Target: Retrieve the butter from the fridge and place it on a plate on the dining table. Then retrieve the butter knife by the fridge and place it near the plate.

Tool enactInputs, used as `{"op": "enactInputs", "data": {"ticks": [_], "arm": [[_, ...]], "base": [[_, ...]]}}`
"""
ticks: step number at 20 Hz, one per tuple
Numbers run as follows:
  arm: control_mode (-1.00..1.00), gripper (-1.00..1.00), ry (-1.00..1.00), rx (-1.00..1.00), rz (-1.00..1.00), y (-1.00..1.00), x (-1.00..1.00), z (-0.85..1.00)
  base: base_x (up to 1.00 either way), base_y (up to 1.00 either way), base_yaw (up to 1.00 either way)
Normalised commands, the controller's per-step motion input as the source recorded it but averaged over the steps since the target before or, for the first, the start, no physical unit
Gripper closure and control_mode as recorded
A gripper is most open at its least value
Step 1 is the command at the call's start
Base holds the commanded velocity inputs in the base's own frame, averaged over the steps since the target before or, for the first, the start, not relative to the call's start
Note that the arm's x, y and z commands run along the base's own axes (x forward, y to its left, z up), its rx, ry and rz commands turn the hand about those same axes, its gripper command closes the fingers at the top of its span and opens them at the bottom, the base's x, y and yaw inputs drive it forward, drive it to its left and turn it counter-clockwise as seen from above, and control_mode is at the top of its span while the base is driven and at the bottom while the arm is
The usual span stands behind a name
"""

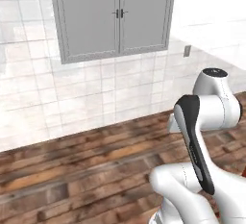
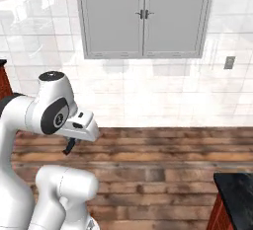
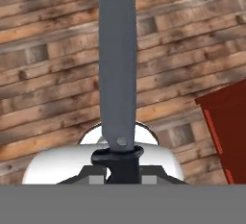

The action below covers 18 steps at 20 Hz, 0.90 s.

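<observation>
In the hand view the butter knife runs as a long grey blade from the bottom centre of the frame straight up to the top edge, its long axis nearly vertical in the picture and its tip cut off at the top. Its dark handle end sits at the bottom centre, between the tips of the end effector, which is clenched on it, so the blade sticks out forward from the tips. The blade is plain, flat, mid grey and slim, with a small round rivet near where it meets the darker collar of the handle.

Behind the knife lies a wooden plank floor. A dark-red cabinet corner shows at the right edge of the hand view.

In the right base view, a small dark piece hangs under the white wrist at left centre; what it is cannot be told. A grey double-door wall cabinet hangs on the white tiled wall at the top, and a black-topped bench corner shows at the lower right.
</observation>
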Motion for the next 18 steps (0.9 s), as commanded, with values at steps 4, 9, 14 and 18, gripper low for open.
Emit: {"op": "enactInputs", "data": {"ticks": [4,9,14,18], "arm": [[1.00,1.00,0.00,0.00,0.00,0.00,0.00,0.00],[1.00,1.00,0.00,0.00,0.00,0.00,0.00,0.00],[1.00,1.00,0.00,0.00,0.00,0.00,0.00,0.00],[1.00,1.00,0.00,0.00,0.00,0.00,0.00,0.00]], "base": [[1.00,0.56,-0.55],[1.00,0.41,-0.69],[0.97,0.50,-0.78],[0.83,0.50,-0.84]]}}
